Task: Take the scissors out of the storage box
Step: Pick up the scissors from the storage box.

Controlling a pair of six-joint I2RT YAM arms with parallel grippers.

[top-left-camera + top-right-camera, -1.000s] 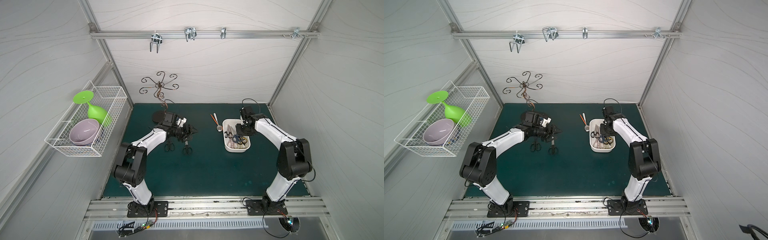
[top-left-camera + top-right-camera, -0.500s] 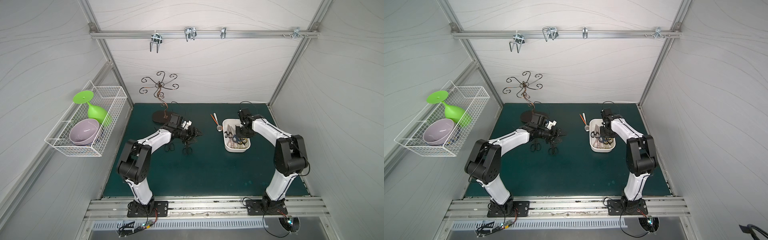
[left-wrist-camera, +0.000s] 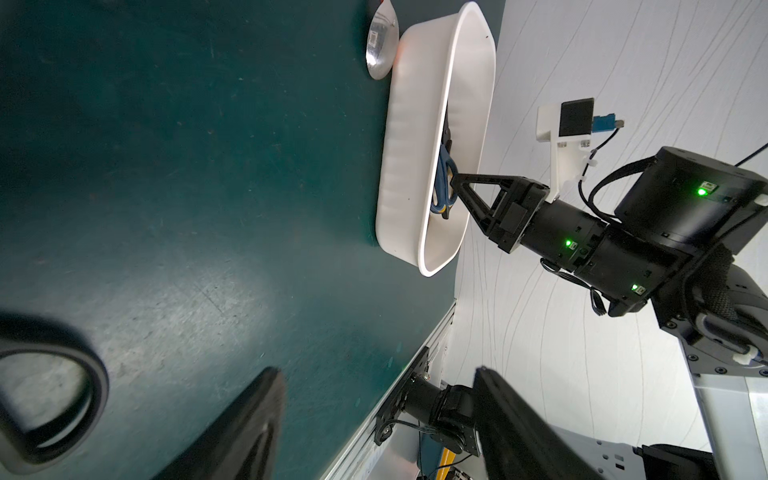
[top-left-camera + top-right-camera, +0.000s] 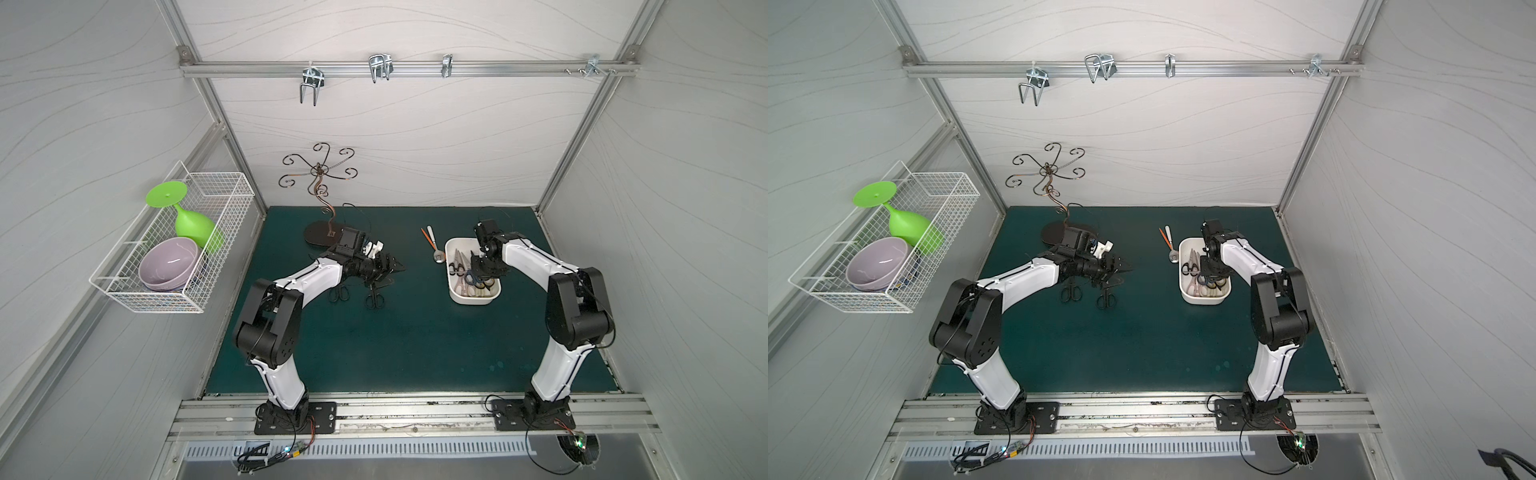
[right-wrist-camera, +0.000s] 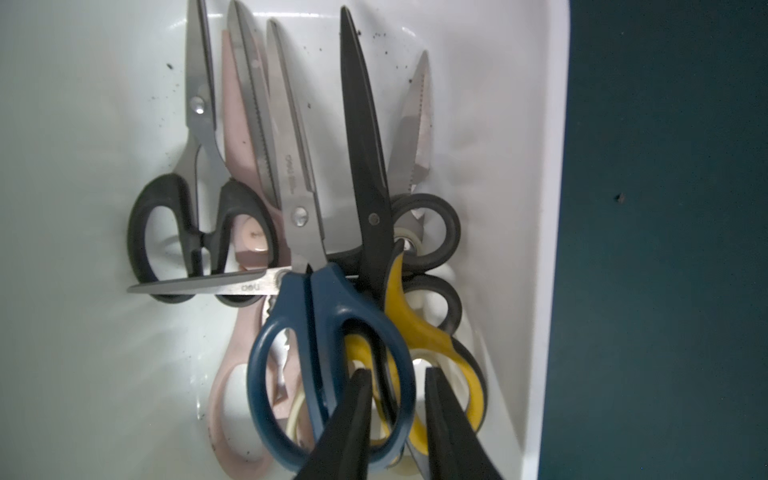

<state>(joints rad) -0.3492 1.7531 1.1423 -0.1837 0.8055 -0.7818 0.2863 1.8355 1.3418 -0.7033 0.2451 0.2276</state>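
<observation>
Top view: dark green mat (image 4: 415, 332), white walls (image 4: 415, 137); left pincer (image 3: 376, 370) wide, empty; right pincer (image 5: 399, 370) slightly agape astride blue-handled scissors (image 5: 307, 299).

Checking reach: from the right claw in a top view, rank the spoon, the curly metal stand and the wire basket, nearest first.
1. Spoon, beside the storage box.
2. Curly metal stand, back of the mat.
3. Wire basket, on the left wall.
</observation>
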